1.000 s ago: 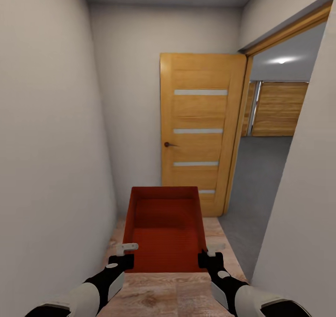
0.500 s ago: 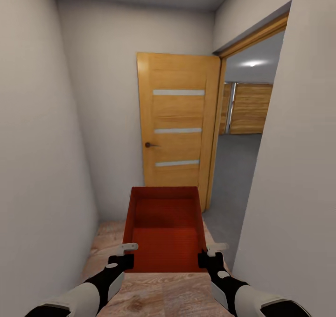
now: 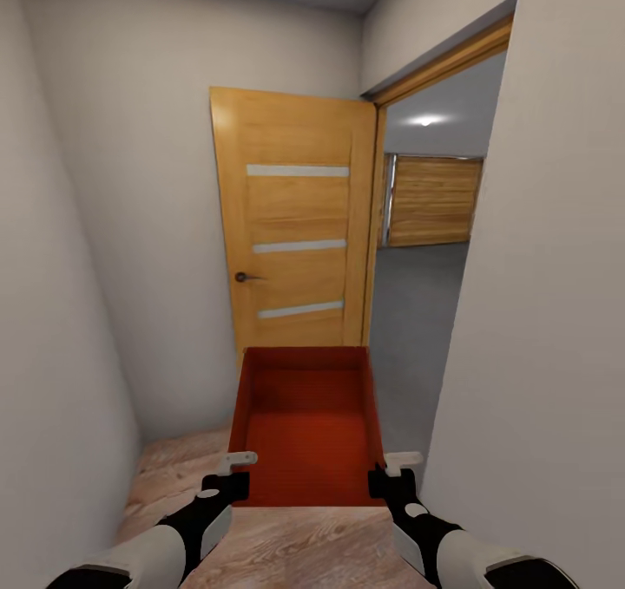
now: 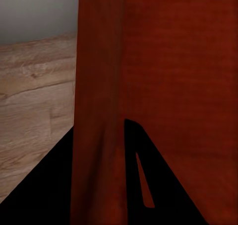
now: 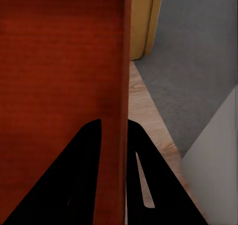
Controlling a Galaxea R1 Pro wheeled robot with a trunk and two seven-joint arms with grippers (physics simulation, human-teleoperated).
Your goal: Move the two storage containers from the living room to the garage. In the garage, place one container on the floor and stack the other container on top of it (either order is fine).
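ahead, an orange-red storage container (image 3: 305,428) is carried level between both arms. the left gripper (image 3: 227,476) pinches its left wall and the right gripper (image 3: 392,478) pinches its right wall. an open wooden door (image 3: 291,225) stands beside a doorway to grey floor (image 3: 417,311). turning gently right should clear the white wall (image 3: 538,311).

Head looks down; wrists close on container (image 3: 305,424).
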